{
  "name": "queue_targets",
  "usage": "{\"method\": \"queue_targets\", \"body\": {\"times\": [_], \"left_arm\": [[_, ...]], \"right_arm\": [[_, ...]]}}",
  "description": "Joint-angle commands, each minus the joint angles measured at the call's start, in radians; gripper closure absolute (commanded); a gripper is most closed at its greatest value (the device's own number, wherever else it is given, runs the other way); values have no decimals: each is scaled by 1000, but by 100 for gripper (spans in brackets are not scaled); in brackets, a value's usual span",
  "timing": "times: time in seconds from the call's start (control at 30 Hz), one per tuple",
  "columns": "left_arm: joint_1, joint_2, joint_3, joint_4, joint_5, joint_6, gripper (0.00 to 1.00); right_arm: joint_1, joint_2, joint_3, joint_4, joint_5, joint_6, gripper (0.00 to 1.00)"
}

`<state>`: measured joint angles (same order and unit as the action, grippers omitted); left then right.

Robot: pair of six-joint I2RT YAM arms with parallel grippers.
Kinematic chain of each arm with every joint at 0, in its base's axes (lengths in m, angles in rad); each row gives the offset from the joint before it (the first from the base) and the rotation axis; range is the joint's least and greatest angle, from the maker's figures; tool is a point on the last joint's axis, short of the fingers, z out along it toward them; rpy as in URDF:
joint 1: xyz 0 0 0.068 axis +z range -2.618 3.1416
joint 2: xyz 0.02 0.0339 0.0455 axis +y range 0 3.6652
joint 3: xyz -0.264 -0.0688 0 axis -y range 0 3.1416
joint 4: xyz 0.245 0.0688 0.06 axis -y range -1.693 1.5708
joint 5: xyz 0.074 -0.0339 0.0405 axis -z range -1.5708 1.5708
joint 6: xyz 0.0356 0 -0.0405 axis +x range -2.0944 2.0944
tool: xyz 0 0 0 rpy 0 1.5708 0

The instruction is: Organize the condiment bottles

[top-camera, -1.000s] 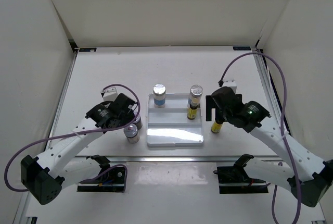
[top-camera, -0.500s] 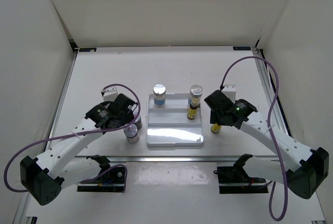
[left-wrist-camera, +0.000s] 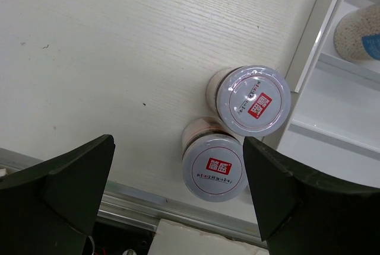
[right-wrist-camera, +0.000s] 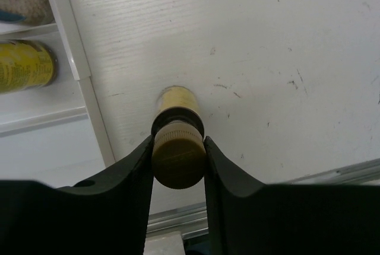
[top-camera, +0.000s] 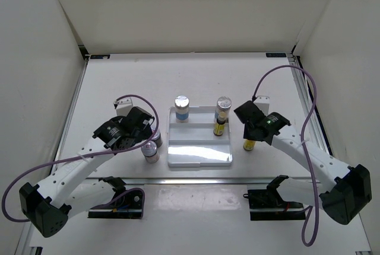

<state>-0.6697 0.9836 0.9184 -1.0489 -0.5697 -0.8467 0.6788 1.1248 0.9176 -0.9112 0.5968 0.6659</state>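
White tabletop holds a stepped white plastic tray already bearing two pale silver-capped shakers and one tiny yellow tan-capped bottle; right of the tray the right gripper clamps the other yellow bottle by its cap, and left of it the wide-open left gripper hangs over two squat silver-lidded jars.

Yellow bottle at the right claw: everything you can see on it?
The yellow bottle is small, with a yellow body, a dark collar and a ribbed olive-brown cap. It stands upright on the table, just right of the white tray, outside it. The right claw pinches its cap from both sides; nothing else touches it.
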Motion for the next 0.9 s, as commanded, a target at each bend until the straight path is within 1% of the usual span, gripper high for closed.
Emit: {"method": "queue_targets", "body": {"times": [0.0, 0.1, 0.13, 0.2, 0.33, 0.5, 0.53, 0.6, 0.63, 0.77, 0.83, 0.87], "left_arm": [[-4, -11, 27, 10, -24, 1, 0], [-4, -11, 27, 10, -24, 1, 0], [-4, -11, 27, 10, -24, 1, 0], [-4, -11, 27, 10, -24, 1, 0], [-4, -11, 27, 10, -24, 1, 0], [-4, -20, 17, 10, -24, 1, 0], [-4, -20, 17, 10, -24, 1, 0], [-4, -20, 17, 10, -24, 1, 0], [-4, -20, 17, 10, -24, 1, 0], [-4, -11, 17, 10, -24, 1, 0], [-4, 0, 17, 10, -24, 1, 0], [-4, 10, 17, 10, -24, 1, 0]], "right_arm": [[-13, 3, -19, 46, 6, -23, 65], [-24, 3, -19, 46, -5, -41, 76], [-24, -8, -5, 46, -5, -42, 83], [-24, -29, 4, 37, -14, -51, 92], [-24, -80, 58, -3, -14, -60, 100], [-1, -106, 182, -75, -14, -89, 100], [8, -106, 243, -90, -14, -89, 100], [34, -106, 312, -142, -5, -101, 100], [48, -97, 382, -158, -5, -101, 100], [151, -66, 519, -180, -15, -123, 100], [192, -31, 564, -134, -57, -179, 100], [243, 11, 613, -121, -98, -199, 100]]}}
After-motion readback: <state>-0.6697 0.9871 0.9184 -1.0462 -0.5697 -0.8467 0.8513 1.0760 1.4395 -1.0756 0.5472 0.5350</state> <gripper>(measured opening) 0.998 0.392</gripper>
